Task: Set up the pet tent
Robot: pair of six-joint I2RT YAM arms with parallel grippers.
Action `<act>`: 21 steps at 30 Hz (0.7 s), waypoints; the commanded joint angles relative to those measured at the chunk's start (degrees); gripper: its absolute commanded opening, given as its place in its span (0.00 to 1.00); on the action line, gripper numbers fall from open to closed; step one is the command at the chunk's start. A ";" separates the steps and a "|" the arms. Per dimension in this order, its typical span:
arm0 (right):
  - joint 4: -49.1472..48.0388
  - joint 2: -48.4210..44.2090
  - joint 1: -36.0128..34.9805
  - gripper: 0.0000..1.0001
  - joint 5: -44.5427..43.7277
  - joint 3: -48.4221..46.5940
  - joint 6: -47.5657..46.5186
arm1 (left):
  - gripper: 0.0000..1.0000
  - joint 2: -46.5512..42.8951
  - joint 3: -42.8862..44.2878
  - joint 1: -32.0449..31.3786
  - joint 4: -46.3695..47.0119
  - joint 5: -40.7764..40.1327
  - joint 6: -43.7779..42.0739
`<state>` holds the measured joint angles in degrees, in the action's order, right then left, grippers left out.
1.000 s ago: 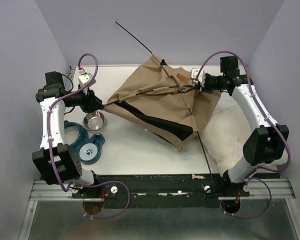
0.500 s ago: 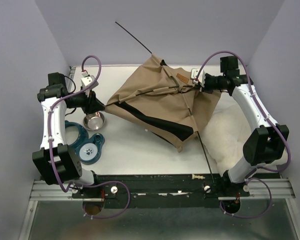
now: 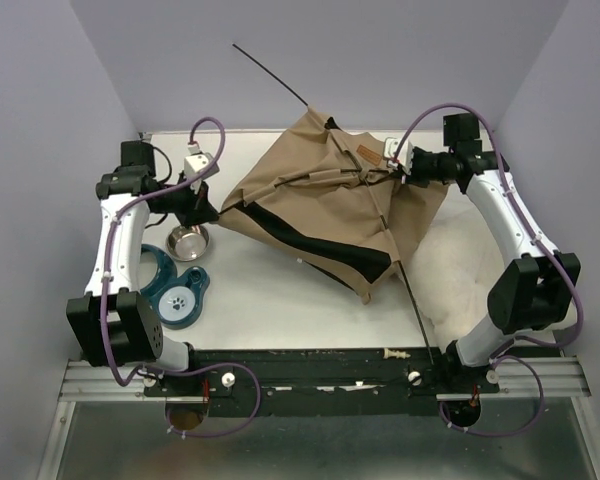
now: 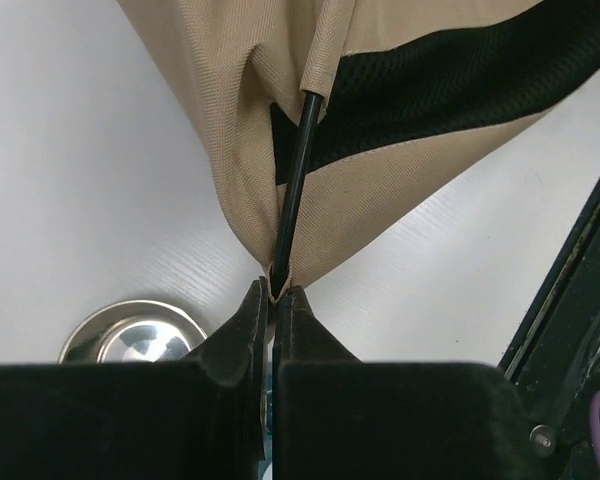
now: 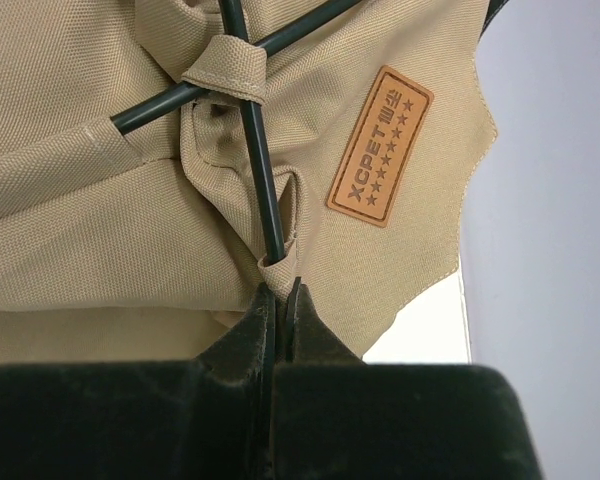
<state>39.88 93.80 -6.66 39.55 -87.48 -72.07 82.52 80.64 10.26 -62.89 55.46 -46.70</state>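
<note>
The pet tent is seen lying half-collapsed across the far middle of the bench, its tan fabric slack and creased. One black pole projects past the far edge, and another runs toward the near edge beside the white cushion. The left pincer is clenched on the tent's left corner, where tan fabric is pinched at the end of a pole emerging from its sleeve. A steel bowl is seen on the bench near that corner. The right pincer is likewise clenched on a fold of fabric at the foot of a pole, just below the loop where two poles cross and beside the leather label. The step in hand is judged to be the spreading and tensioning of the frame: the tent is gripped at two roughly opposite points but has not yet been raised into shape. The next move is judged to call for the two held points to be worked against each other so that the poles are bowed and the fabric is drawn taut. Firm grips would be needed, since thin fabric could slip along a smooth pole. Care would also be called for so that the left corner is carried clear of the bowl.
</note>
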 commanded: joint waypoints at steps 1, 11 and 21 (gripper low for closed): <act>3.10 -2.30 -0.64 0.01 -0.62 3.19 2.02 | 0.00 -1.66 -2.33 -10.07 9.27 -9.47 11.53; 2.92 -2.83 -2.13 0.01 -0.70 5.65 2.73 | 0.00 -5.25 -5.14 -17.29 14.19 -12.75 4.60; 2.05 -3.62 -3.36 0.01 -1.14 6.98 4.57 | 0.11 -0.79 -1.99 -21.78 22.37 -15.19 14.07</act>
<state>36.47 90.24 -7.84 36.45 -82.85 -71.40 78.98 74.67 -8.12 -54.46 33.50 -40.18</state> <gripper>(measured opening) 0.025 0.047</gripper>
